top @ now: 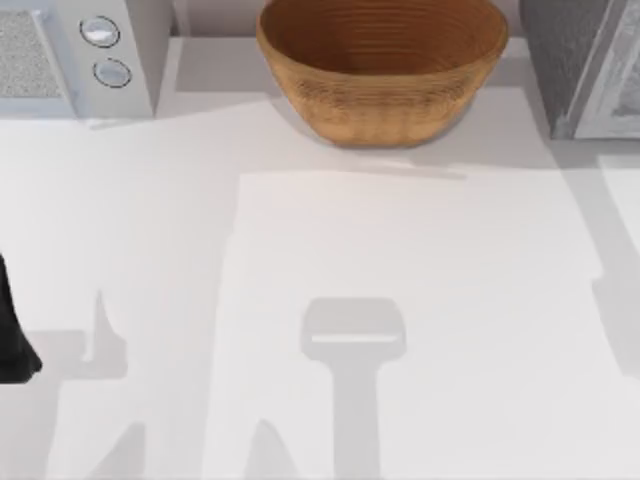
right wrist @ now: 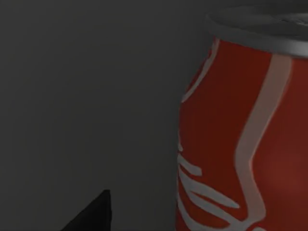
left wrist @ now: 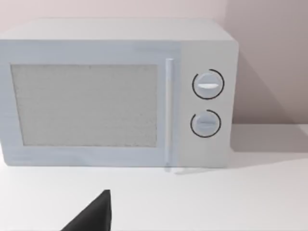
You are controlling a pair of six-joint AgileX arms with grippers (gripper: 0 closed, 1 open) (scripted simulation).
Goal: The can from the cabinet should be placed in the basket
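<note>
The can [right wrist: 240, 139] is showing up close in the right wrist view: red w/ white script lettering, not readable as a word, grey metal lid rim on top, standing upright against a dark grey surface. The basket [top: 382, 65] is sitting at the table's [top: 330, 260] far edge, centre; the cabinet [top: 585, 65] is standing right of the basket, the white microwave [top: 70, 55] w/ two round knobs left of it. Left arm [top: 12, 330] is resting at the table's left edge, well apart from the basket. Can't tell either gripper's state.

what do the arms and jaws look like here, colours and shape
Little of them is in frame. The left arm is a plain black, matte shape at the top view's left edge, no markings or cables visible. Each wrist view has one black, pointed wedge: the left gripper and the right gripper.
</note>
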